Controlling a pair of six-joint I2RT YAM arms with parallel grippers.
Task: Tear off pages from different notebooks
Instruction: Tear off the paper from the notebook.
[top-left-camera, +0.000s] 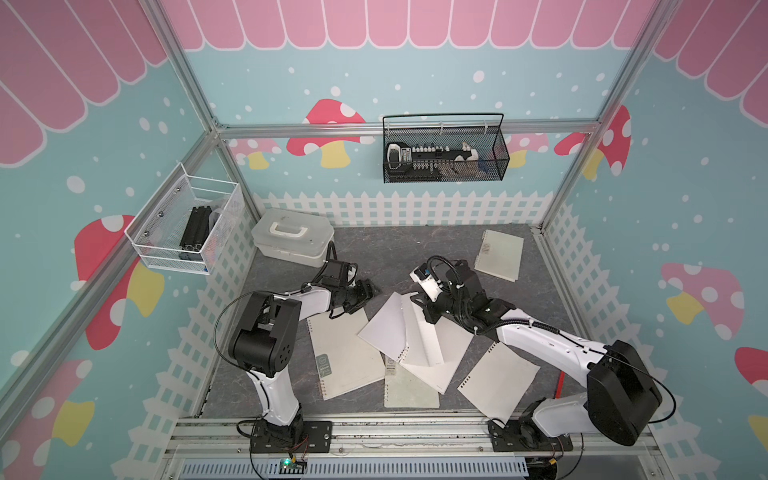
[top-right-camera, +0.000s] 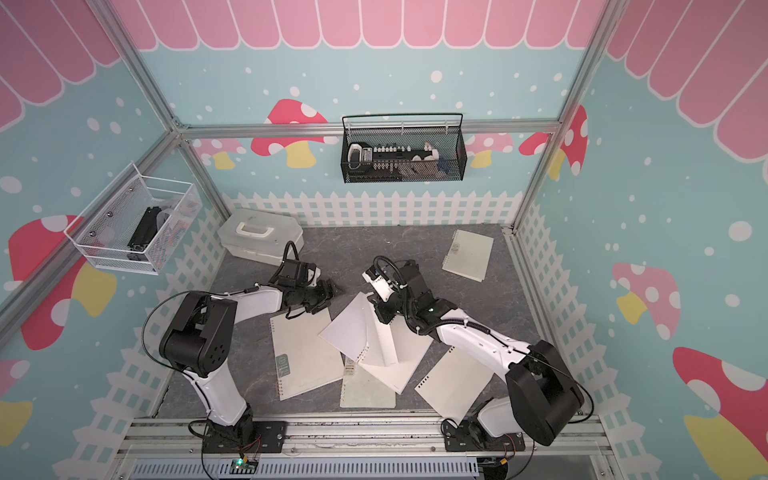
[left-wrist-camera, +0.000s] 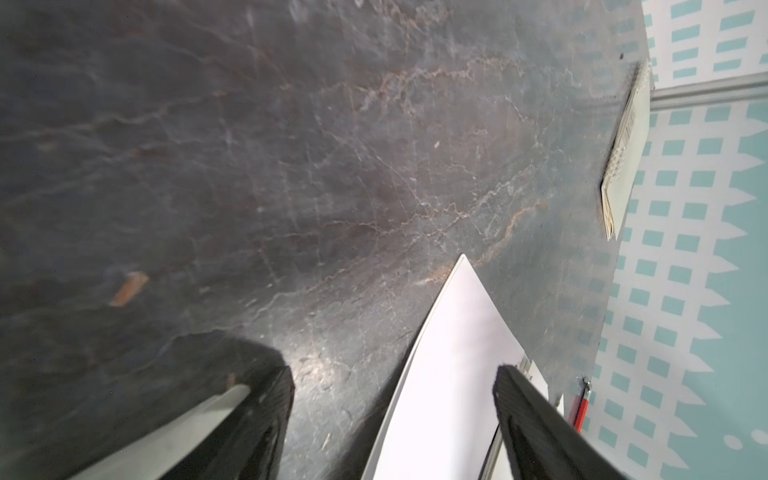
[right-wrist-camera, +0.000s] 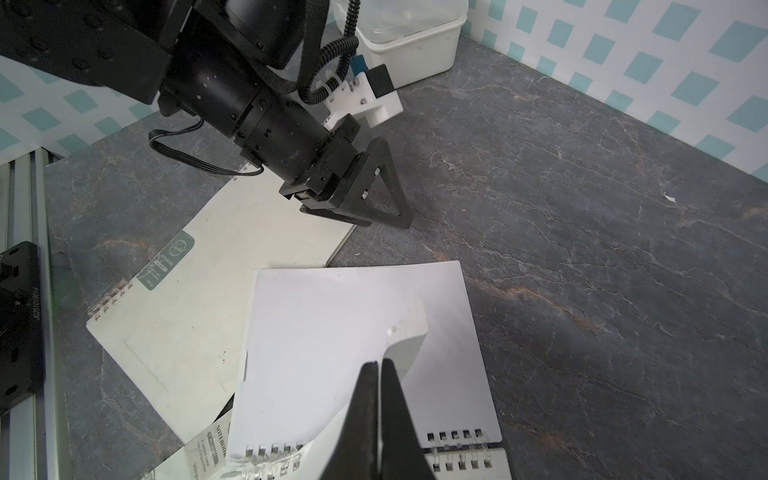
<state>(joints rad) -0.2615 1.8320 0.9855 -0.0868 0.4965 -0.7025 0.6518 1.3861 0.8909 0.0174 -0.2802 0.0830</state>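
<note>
An open notebook (top-left-camera: 384, 328) lies mid-table with its coil showing in the right wrist view (right-wrist-camera: 465, 446). My right gripper (right-wrist-camera: 380, 368) is shut on a thin white page (right-wrist-camera: 409, 345) that curls up from this notebook; in both top views the gripper (top-left-camera: 417, 298) (top-right-camera: 372, 297) sits at the sheet's far corner. My left gripper (left-wrist-camera: 392, 376) is open, holding nothing, with a white sheet corner (left-wrist-camera: 451, 349) lying under its jaws; it hovers just left of the open notebook (top-left-camera: 371, 289). A loose page (top-left-camera: 498, 380) with punch holes lies front right. Closed notebooks rest at left (top-left-camera: 345, 357), front (top-left-camera: 409, 392) and back right (top-left-camera: 498, 255).
A white plastic box with a handle (top-left-camera: 293, 237) stands at the back left. A black mesh basket (top-left-camera: 444, 151) hangs on the back wall and a white wire basket (top-left-camera: 187, 224) on the left wall. A red stick (top-left-camera: 559, 384) lies by the right arm.
</note>
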